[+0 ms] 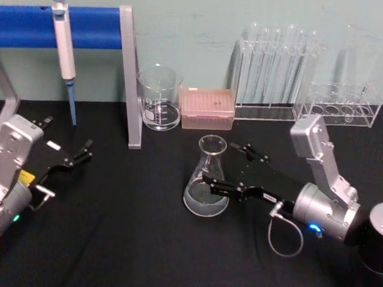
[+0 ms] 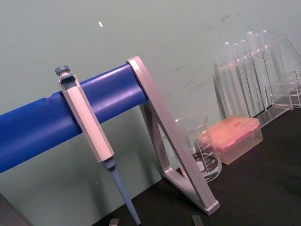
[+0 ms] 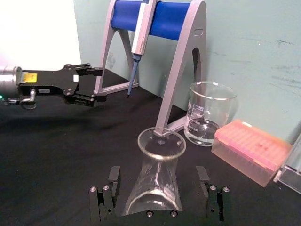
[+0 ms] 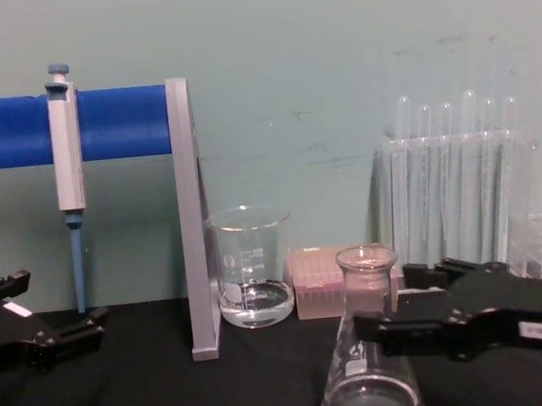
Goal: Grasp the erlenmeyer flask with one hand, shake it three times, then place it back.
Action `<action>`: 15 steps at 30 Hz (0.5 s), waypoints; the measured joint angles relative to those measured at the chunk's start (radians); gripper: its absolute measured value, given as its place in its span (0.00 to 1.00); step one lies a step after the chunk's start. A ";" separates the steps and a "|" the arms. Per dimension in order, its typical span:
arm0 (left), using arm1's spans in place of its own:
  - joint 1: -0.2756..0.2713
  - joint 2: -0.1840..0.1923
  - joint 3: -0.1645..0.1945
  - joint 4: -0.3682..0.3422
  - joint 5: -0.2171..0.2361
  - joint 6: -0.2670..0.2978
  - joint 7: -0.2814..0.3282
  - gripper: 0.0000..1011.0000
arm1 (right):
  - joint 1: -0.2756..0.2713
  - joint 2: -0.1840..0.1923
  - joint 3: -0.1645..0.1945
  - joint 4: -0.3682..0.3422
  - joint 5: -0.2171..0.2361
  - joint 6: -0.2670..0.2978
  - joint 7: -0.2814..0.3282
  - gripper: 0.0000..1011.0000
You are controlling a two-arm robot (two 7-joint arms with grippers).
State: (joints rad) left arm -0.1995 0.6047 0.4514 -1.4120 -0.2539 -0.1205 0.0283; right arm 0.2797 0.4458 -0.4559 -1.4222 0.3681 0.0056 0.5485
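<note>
The erlenmeyer flask (image 1: 207, 181) stands upright on the black table near the middle; it is clear glass with a wide base and a little liquid at the bottom. My right gripper (image 1: 219, 163) reaches in from the right and is open, with one finger on each side of the flask's lower neck. In the right wrist view the flask (image 3: 157, 181) sits between the two fingers (image 3: 114, 178) with a gap on both sides. The chest view shows the flask (image 4: 366, 361) partly behind the right gripper (image 4: 384, 299). My left gripper (image 1: 66, 137) rests open at the far left, away from the flask.
A glass beaker (image 1: 160, 98) and a pink tip box (image 1: 208, 109) stand behind the flask. A pipette (image 1: 65, 47) hangs on the blue-barred stand (image 1: 132, 82) at back left. Test tubes in a clear rack (image 1: 275, 71) and a second rack (image 1: 344, 103) stand at back right.
</note>
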 joint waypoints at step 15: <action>0.000 0.000 0.000 0.000 0.000 0.000 0.000 0.99 | -0.111 0.102 0.066 -0.120 0.060 -0.012 -0.001 0.99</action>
State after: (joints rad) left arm -0.1995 0.6047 0.4514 -1.4120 -0.2539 -0.1205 0.0283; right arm 0.1688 0.5476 -0.3904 -1.5419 0.4285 -0.0059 0.5471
